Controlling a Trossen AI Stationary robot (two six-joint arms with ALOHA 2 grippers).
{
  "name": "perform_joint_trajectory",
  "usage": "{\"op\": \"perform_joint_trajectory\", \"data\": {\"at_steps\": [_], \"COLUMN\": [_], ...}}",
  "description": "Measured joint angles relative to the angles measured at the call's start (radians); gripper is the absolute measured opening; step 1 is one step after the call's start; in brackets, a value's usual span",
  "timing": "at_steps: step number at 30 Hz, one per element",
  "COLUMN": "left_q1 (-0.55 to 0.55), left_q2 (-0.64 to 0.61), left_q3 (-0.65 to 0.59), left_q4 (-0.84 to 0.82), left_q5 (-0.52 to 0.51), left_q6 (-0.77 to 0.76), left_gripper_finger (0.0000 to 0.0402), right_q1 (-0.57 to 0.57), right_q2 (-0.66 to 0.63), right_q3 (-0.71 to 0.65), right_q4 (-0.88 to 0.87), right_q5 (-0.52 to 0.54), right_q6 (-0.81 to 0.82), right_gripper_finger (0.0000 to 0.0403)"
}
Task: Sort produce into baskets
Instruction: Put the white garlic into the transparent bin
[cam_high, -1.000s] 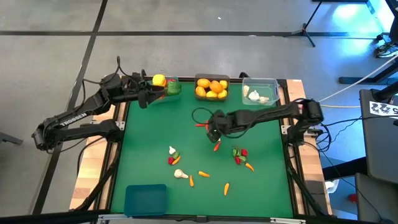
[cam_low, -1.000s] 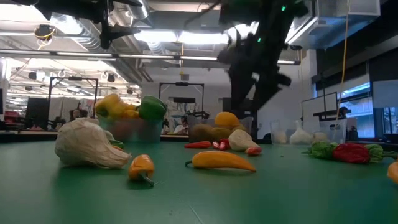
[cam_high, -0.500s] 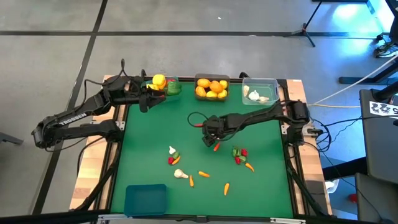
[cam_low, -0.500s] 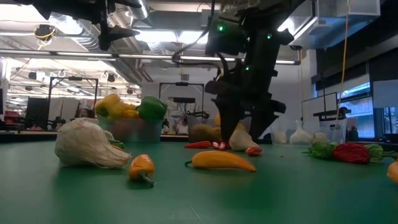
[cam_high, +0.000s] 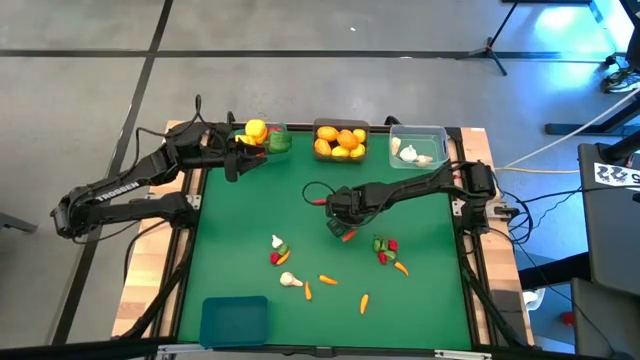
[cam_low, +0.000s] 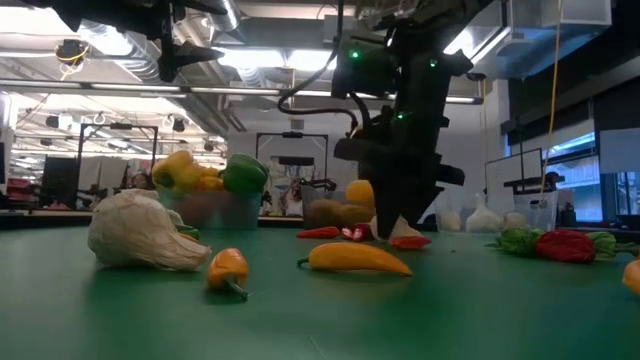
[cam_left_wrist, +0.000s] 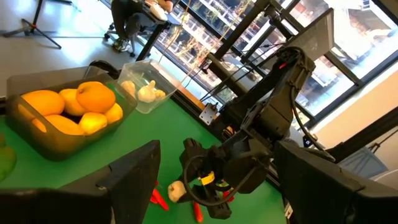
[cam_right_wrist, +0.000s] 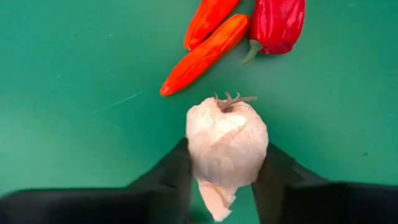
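garlic (cam_right_wrist: 226, 140) between claw fingers (cam_right_wrist: 166, 177) — chillies (cam_right_wrist: 205, 53) beside

High view: right gripper (cam_high: 341, 219) covers the garlic bulb (cam_right_wrist: 227, 142) it pinches; bulb not discernible there. Right wrist view: a red pepper (cam_right_wrist: 277, 23) and two chillies (cam_right_wrist: 205, 53) beyond the fingertips, pepper cut by the frame edge. Left wrist view: left gripper's fingers (cam_left_wrist: 134, 180) blurred, tips in frame.

place: robotics lab or workshop hall | floor: bare grey concrete (cam_high: 300, 30) with dark seams | rig: green-topped table (cam_high: 250, 200) in a wooden frame | ceiling: strip lights (cam_low: 250, 60), exposed ducts | background: metal racks (cam_low: 290, 160), glazed wall (cam_left_wrist: 205, 31), tripod foot (cam_high: 490, 45), cables
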Motion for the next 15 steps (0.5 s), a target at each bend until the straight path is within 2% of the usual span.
{"op": "perform_joint_trajectory", "data": {"at_steps": [3, 5, 9, 15], "left_q1": [0.000, 0.000, 0.000, 0.000], "left_q2": [0.000, 0.000, 0.000, 0.000], "left_q3": [0.000, 0.000, 0.000, 0.000], "left_q4": [0.000, 0.000, 0.000, 0.000], "left_q5": [-0.001, -0.002, -0.009, -0.030], "left_q6": [0.000, 0.000, 0.000, 0.008], "left_gripper_finger": [0.0308, 0.0308, 0.0308, 0.0308], "right_q1": [0.000, -0.001, -0.008, -0.094], "right_q2": [-0.017, -0.033, -0.089, -0.202], "right_q3": [0.000, 0.000, 0.000, 0.002], "right_q4": [-0.010, -0.011, -0.011, -0.110], "right_q5": [-0.012, -0.012, -0.002, 0.051], "right_q6": [-0.022, -0.034, -0.092, -0.162], "right_gripper_finger": [0.0062, 0.0051, 0.0054, 0.0114]}}
